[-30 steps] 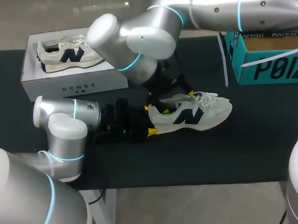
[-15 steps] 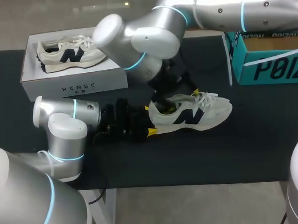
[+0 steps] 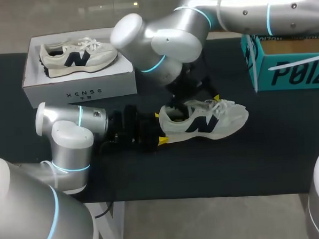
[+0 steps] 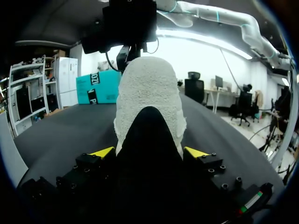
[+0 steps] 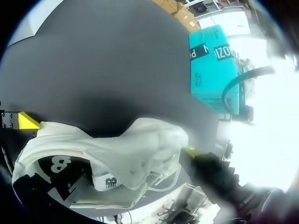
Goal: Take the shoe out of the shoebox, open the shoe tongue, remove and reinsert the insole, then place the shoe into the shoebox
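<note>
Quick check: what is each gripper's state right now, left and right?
Left gripper: closed on the heel of the cream sneaker with navy logo.
Right gripper: over that sneaker; open.

Shoe (image 4: 148,93) heel: rough, nubbly cloth. Table cover (image 3: 231,164): matt black, probably fabric. Right arm shell (image 3: 239,8): smooth satin metal.

the black counter (image 3: 204,165) is carrying three things: a white shoebox (image 3: 80,89) sitting far left, a teal box (image 3: 290,70) sitting far right, a shoe (image 3: 207,119) resting upright between them.
</note>
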You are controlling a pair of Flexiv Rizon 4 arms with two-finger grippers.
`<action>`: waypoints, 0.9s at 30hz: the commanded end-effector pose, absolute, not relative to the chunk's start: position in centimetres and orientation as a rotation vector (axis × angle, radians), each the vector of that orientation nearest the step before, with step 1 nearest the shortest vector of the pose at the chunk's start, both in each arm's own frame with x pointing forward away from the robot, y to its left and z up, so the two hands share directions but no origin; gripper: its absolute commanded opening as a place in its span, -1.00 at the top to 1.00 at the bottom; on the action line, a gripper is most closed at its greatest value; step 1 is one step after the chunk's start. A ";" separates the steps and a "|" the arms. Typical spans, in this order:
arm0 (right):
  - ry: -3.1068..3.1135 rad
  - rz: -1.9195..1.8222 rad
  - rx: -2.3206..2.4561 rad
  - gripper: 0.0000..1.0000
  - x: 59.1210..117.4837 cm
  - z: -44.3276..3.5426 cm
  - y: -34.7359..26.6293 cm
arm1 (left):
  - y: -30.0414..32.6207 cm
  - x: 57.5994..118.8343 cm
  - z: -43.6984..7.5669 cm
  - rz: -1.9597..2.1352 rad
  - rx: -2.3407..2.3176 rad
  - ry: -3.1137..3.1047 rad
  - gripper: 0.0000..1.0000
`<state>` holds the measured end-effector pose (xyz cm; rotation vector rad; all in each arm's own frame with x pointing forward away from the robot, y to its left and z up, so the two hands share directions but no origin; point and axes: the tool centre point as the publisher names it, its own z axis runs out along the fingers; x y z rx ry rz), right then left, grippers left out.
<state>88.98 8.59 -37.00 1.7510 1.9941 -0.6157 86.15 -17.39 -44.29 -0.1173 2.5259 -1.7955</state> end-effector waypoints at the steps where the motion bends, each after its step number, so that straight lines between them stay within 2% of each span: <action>1: 1.994 -0.581 1.754 -1.00 88.5 -36.1 7.9 | -17.6 86.2 -44.7 -1.791 -0.114 2.533 1.00; 24: 1.981 -0.554 1.778 -1.00 87.2 -34.2 7.1 | -17.6 86.2 -44.7 -1.791 -0.114 2.533 1.00; 25: 1.990 -0.551 1.775 -0.83 87.2 -34.2 7.2 | -17.6 86.2 -44.7 -1.791 -0.114 2.533 1.00; 26: 1.995 -0.547 1.776 -0.42 87.2 -34.2 7.4 | -17.6 86.2 -44.7 -1.791 -0.114 2.533 1.00; 27: 1.998 -0.548 1.772 -0.11 87.2 -34.2 7.6 | -17.6 86.2 -44.7 -1.791 -0.114 2.533 1.00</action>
